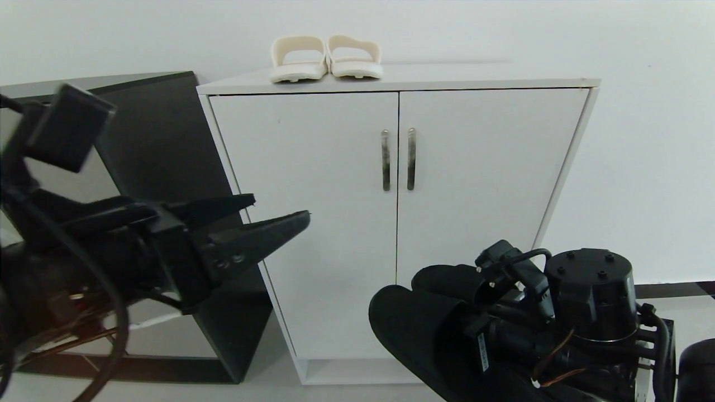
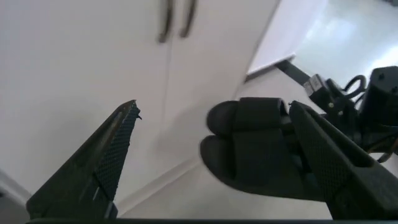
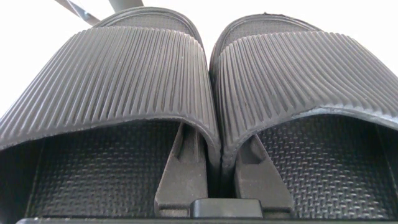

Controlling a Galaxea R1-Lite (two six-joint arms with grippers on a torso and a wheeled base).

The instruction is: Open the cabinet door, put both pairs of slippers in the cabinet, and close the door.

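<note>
White wall (image 1: 642,167) and pale floor (image 1: 167,391) frame a white two-door cabinet (image 1: 564,173) that stands against the wall. Its left door (image 1: 313,167) and right door (image 1: 480,167) are both shut, and the two upright metal handles (image 1: 385,160) sit side by side at the centre seam. A pair of cream slippers (image 1: 327,58) rests on the cabinet top above the left door, side by side and touching, toes toward the wall. The black slippers (image 1: 424,324) are off the floor, low in front of the right door and near its bottom edge, carried as a pair by the right gripper (image 3: 217,162). That claw is clamped on them: one finger runs under each ribbed strap, and the two fingers squeeze the inner sides of the straps together, so the slippers lie sole down and pressed against each other. The left gripper (image 1: 280,205) hangs in front of the lower part of the left door, apart from it, with its jaws spread wide and nothing between them; the black slippers lie off to its right. A black stand (image 1: 162,145) stands just beside the cabinet's left side.
</note>
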